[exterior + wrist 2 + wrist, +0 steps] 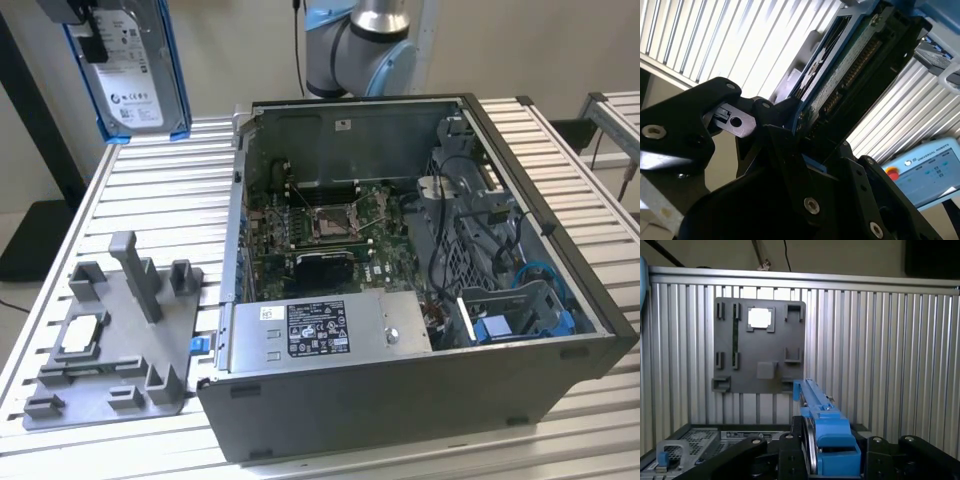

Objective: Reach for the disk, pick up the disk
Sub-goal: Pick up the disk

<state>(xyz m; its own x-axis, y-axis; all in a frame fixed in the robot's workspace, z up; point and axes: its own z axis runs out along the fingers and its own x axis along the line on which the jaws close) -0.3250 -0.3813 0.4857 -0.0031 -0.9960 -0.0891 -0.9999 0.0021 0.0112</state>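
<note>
One disk (pixel 135 80), one computer case (pixel 400 400), one grey tray (pixel 112 357), one chip (pixel 82 335)

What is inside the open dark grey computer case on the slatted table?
Inside the open dark grey computer case: a green motherboard, a silver power supply box, black cables and blue plastic bay parts. The box covers whatever lies beneath it.

The exterior view's upper edge cuts off the disk (pixel 135 80) and the arm (pixel 365 55). In the first wrist view the gripper (pixel 832 455) hides the disk's clamped end.

Gripper (pixel 832 462) held high, fingers (pixel 790 457) clamped either side of disk (pixel 135 80).
</note>
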